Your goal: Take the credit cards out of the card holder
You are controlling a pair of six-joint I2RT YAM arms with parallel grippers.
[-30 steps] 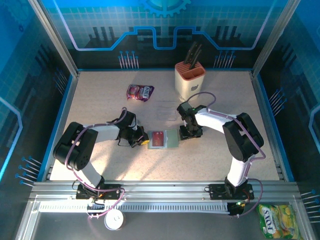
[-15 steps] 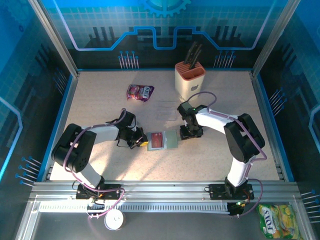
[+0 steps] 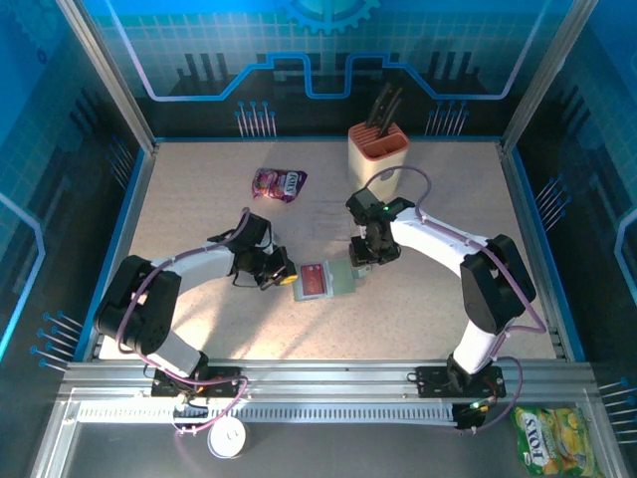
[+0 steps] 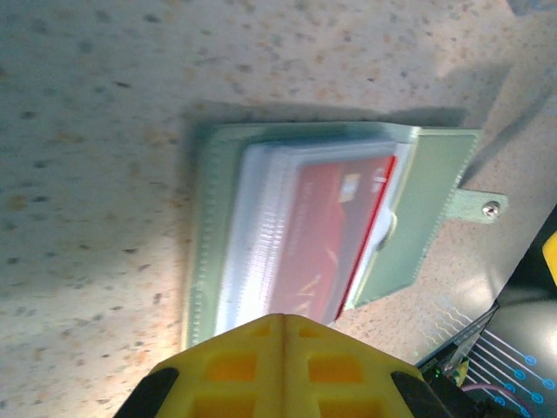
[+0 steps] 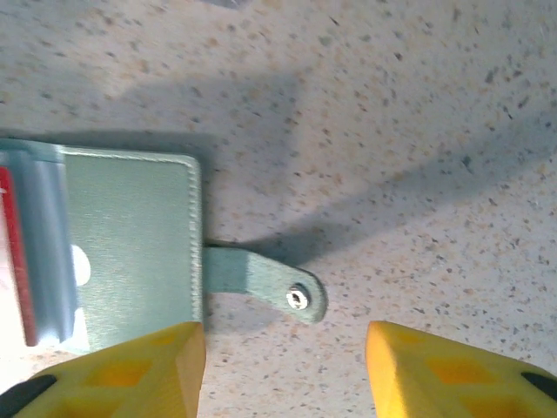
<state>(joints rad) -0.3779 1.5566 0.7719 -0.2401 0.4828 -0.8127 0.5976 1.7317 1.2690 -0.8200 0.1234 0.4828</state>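
Holder [image 3: 325, 281] open mid-tabletop, card [image 4: 335, 226] still inside. My left gripper [image 4: 283, 324] is closed, empty; my right gripper [image 5: 283, 335], half-spread and empty, straddles the tab [image 5: 265, 283]. Next: pin holder, pinch card.

Left end effector [image 4: 283, 344] pinched closed, right end effector [image 5: 285, 348] half-spread, both arms angled inward, wrists low.

Red card [image 4: 335, 231] print blurred — card holder [image 5: 130, 244] cropped left.

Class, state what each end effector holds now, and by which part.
Nothing is held. The left end effector is shut, empty, at the wallet edge; the right end effector is open astride the snap tab.
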